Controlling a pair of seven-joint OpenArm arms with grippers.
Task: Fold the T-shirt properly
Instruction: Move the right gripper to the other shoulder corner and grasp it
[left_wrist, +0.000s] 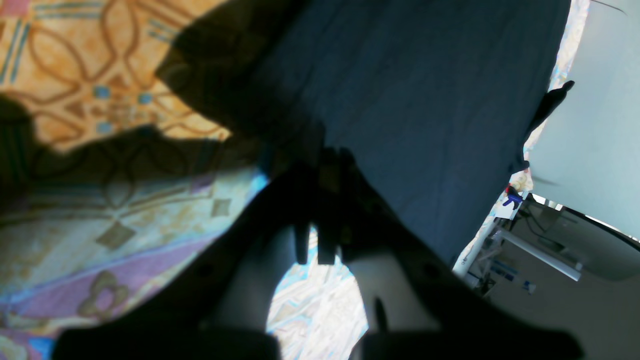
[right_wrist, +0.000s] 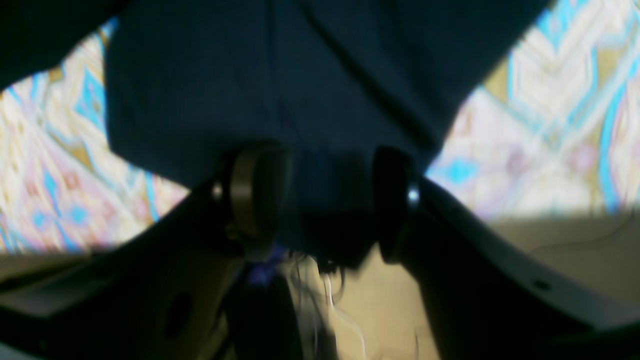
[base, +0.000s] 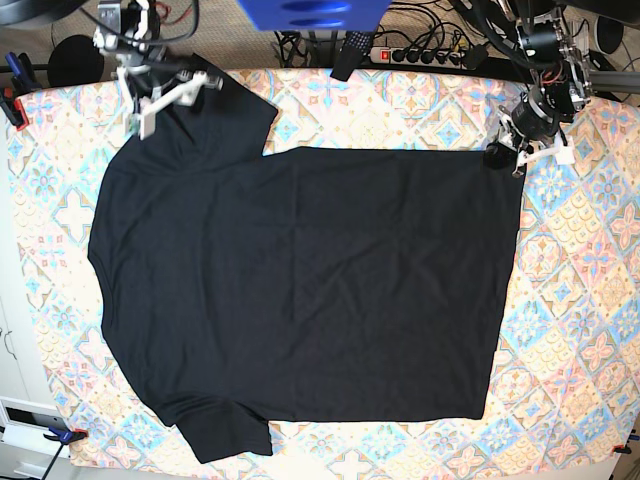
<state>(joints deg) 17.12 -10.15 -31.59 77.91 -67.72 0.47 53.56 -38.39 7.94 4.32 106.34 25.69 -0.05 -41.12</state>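
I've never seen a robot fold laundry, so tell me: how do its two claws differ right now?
The left gripper is shut, pinching the hem corner of the black T-shirt; the right gripper has its jaws apart, with sleeve cloth lying loose between them. In the base view the left gripper sits at the shirt's right end, the right gripper at the upper sleeve on the left. Both are at the shirt's far edge over the patterned tablecloth.
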